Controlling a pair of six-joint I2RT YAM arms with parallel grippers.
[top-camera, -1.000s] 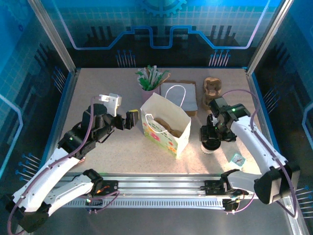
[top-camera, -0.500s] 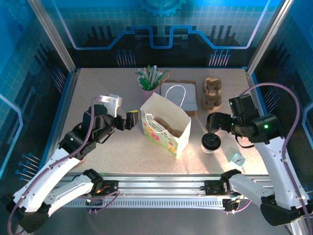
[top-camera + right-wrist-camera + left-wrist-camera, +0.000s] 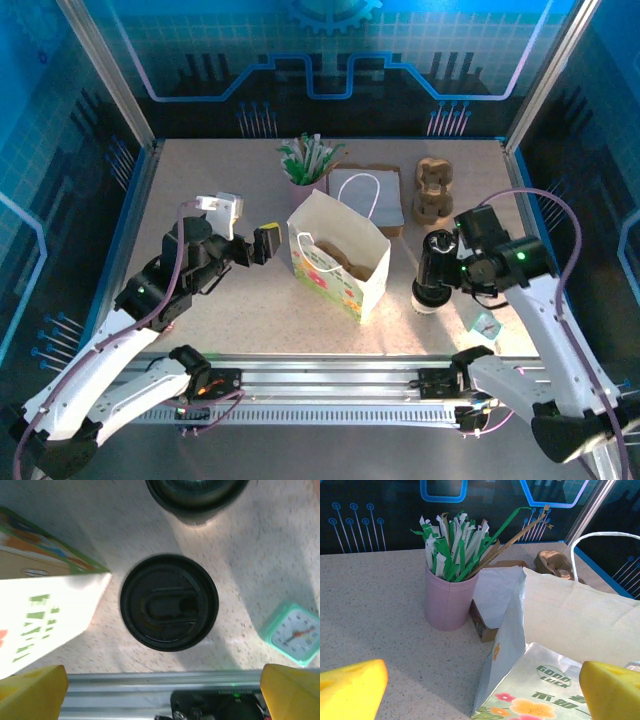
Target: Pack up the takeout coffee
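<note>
On the table (image 3: 220, 190), just right of the paper bag (image 3: 340, 265), the takeout coffee (image 3: 428, 298) stands with its black lid (image 3: 169, 602) on but not packed yet, while the right gripper (image 3: 437, 262) hangs over it with fingers spread wide and the left gripper (image 3: 262, 243) waits empty, fingers apart.

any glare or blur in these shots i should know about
Right wrist view: the bag's white side is blown out, while the black lid reads clearly. Left wrist view: the pink cup is sharp, the yellow fingertips blurred. Top view: blue cast on the walls, a bright patch on the table right of the bag.
</note>
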